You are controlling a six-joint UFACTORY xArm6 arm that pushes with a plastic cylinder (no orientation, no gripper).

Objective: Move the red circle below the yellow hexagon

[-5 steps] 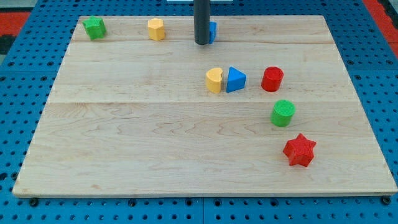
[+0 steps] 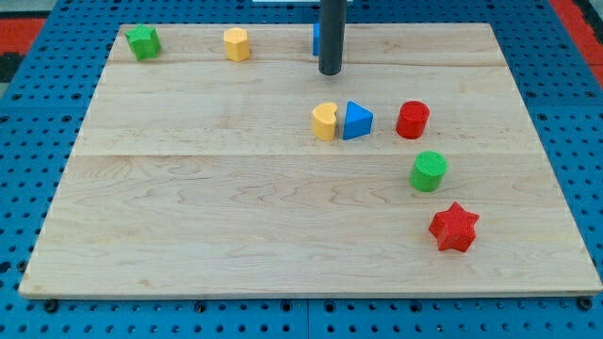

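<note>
The red circle (image 2: 413, 120) sits right of centre on the wooden board (image 2: 188, 217). The yellow hexagon (image 2: 236, 43) is near the view's top, left of centre. My tip (image 2: 330, 72) is a dark rod end near the top centre, up and left of the red circle and right of the yellow hexagon. It touches neither of them. A blue block (image 2: 317, 40) shows partly behind the rod.
A yellow heart (image 2: 325, 121) and a blue triangle (image 2: 357, 121) sit side by side left of the red circle. A green circle (image 2: 430, 171) and a red star (image 2: 454, 227) lie below it. A green star (image 2: 143, 41) is at the top left.
My tip has moved to the view's right and slightly down, now covering the right side of the blue block. No block has moved.
</note>
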